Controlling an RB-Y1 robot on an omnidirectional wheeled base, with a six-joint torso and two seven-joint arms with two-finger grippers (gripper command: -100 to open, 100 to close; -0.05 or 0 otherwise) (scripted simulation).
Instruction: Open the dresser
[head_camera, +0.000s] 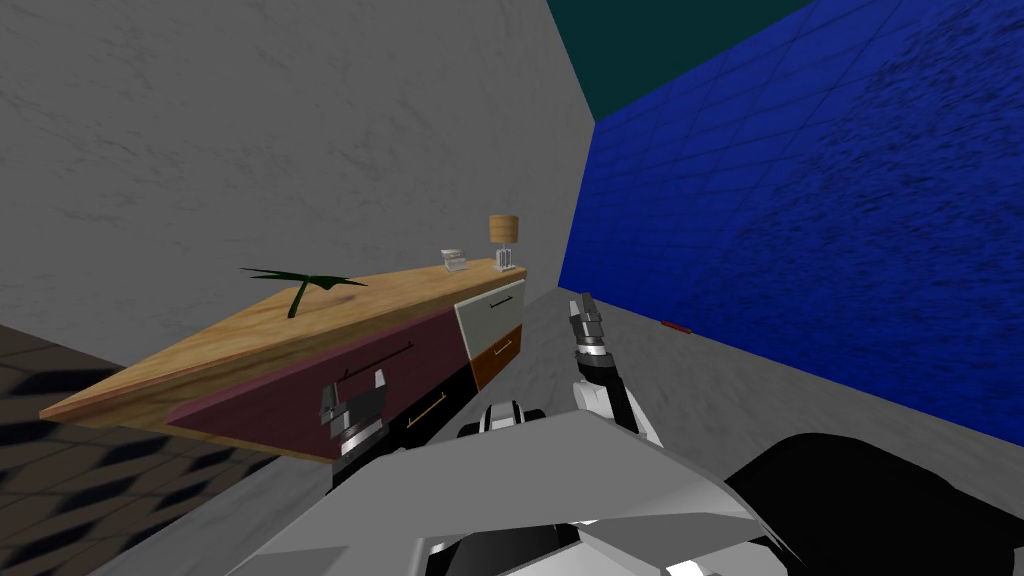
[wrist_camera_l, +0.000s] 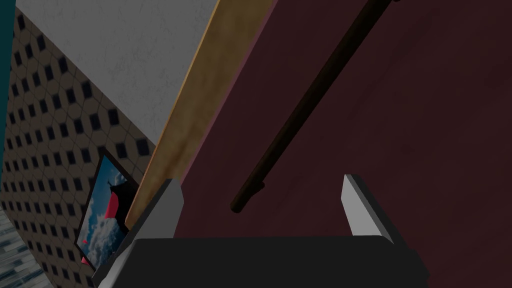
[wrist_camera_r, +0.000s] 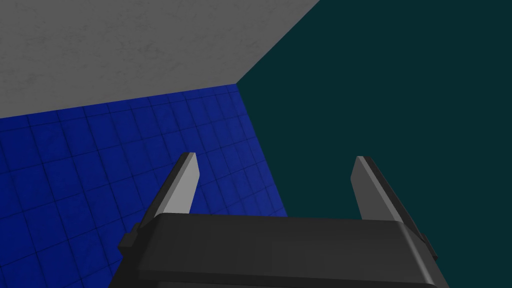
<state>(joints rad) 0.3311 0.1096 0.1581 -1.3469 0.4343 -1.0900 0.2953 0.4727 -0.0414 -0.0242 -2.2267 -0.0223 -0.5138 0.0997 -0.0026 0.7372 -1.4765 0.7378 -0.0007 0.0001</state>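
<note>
Grey wall (head_camera: 250, 130) backs a long dresser (head_camera: 330, 315) with a pale wooden top, and a blue tiled wall (head_camera: 800, 200) closes the room beyond its far end. The left pincer (head_camera: 354, 390) is right up at the dresser's near part, pointing into a wide maroon drawer front (head_camera: 300, 385).

Seen from the left wrist, the left pincer (wrist_camera_l: 261, 181) has its two fingers spread wide with nothing between them but the maroon front (wrist_camera_l: 400, 125). A thin dark bar handle (wrist_camera_l: 310, 100) runs slantwise across that front. Its near end lies just ahead of the pincer, in line with the gap between the fingers. Neither finger presses on it, and I cannot tell whether either touches the drawer. The edge of the wooden top (wrist_camera_l: 200, 110) runs past the outer side of one finger.

Beyond the left pincer, along the front, come a white drawer (head_camera: 490, 308) and an orange-brown one (head_camera: 498, 352) beneath it, with a black panel (head_camera: 430, 408) lower down. On the top, a green plant (head_camera: 305, 282) stands near the left pincer. A small lamp (head_camera: 505, 240) and a pale stack (head_camera: 455, 259) stand well away at the far end.

The right pincer (head_camera: 583, 305) is raised off the dresser's far end, well apart from it, fingers spread and empty, as the right wrist view (wrist_camera_r: 275, 159) also shows.
</note>
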